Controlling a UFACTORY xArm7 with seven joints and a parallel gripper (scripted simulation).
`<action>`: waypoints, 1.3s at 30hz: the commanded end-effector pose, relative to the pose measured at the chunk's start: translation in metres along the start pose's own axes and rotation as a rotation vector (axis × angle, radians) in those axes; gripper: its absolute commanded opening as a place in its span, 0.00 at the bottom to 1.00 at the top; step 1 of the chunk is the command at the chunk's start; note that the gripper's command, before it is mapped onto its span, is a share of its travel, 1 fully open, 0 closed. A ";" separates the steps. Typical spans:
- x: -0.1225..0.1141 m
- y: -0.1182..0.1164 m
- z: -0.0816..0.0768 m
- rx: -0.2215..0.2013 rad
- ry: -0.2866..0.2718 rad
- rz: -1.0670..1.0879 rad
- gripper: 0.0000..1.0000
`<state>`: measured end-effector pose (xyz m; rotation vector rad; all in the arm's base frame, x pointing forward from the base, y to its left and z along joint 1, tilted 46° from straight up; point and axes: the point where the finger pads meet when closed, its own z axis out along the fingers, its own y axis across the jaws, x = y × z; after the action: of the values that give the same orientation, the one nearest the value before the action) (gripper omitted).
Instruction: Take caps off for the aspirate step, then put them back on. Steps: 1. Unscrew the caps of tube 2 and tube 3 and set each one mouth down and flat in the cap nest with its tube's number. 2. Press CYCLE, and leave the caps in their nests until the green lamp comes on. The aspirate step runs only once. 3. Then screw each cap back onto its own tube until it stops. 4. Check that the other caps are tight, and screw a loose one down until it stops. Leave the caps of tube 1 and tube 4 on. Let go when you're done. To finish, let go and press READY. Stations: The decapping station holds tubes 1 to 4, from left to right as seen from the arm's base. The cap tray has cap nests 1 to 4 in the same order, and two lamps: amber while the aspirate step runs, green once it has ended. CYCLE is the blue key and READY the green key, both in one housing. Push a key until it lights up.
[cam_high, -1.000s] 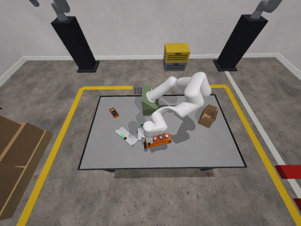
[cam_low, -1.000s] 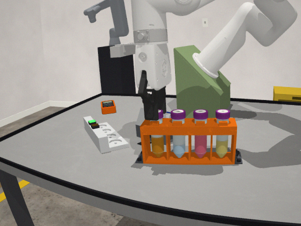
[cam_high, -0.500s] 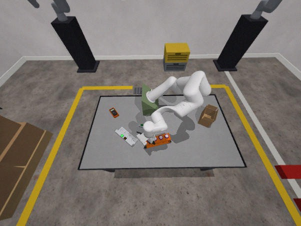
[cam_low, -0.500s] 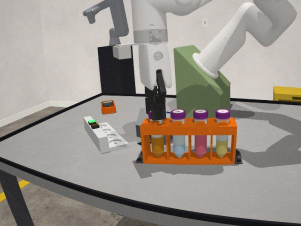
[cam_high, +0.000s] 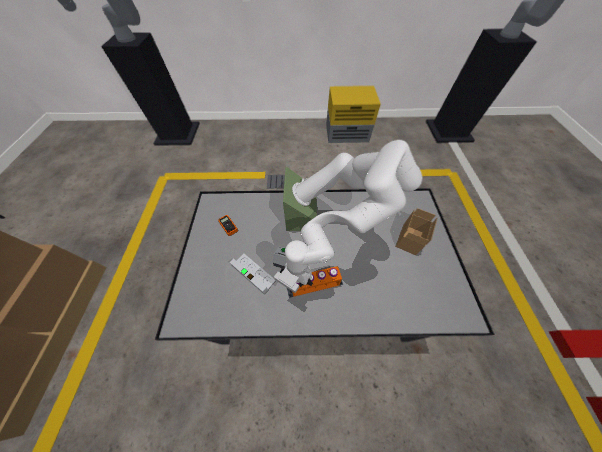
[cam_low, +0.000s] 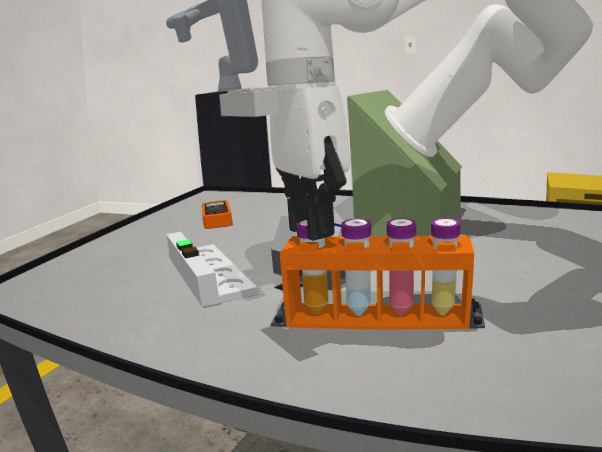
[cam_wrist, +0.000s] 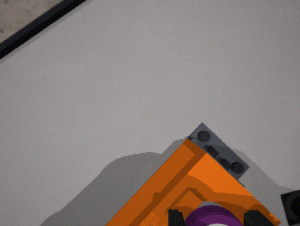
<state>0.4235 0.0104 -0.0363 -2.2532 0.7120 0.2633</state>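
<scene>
Four purple caps, four tubes, all capped, so this looks like the closing stretch.

Top view first: the orange decapping station (cam_high: 320, 287) sits near the middle of the worktop (cam_high: 400, 310), with the white cap tray (cam_high: 252, 274) at its 9 o'clock. One green lamp (cam_high: 244, 271) is lit on the tray. One multimeter (cam_high: 228, 225) lies at the tray's 10 o'clock and one cardboard box (cam_high: 416, 231) at the station's 2 o'clock. The arm's wrist hides the hand from up here.

Over to the exterior view: count the liquids from 9 to 3 o'clock, one amber, one pale blue, one pink, one yellow. The hand (cam_low: 312, 225) is clamped on the cap at the 9 o'clock end (cam_low: 301, 229), its fingers partly closed around it. That cap sits on its tube. Seen from the arm's base this would be tube 4. The tray's four nests (cam_low: 223, 272) appear to hold nothing.

My read: uncapping, the cycle and recapping are done, and this is the tightness check. What's left would be any remaining check, letting go, and READY.

Wrist view: one purple cap (cam_wrist: 212, 217) sits between two dark fingertips at 6 o'clock, with the station's grey base plate (cam_wrist: 220, 150) beyond.
</scene>
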 end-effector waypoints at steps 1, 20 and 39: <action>0.002 0.000 -0.002 0.001 0.006 -0.001 0.00; 0.002 0.000 -0.002 0.002 0.006 0.449 0.00; 0.002 0.000 -0.001 0.005 0.004 1.291 0.00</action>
<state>0.4233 0.0110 -0.0368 -1.6255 1.8629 0.7419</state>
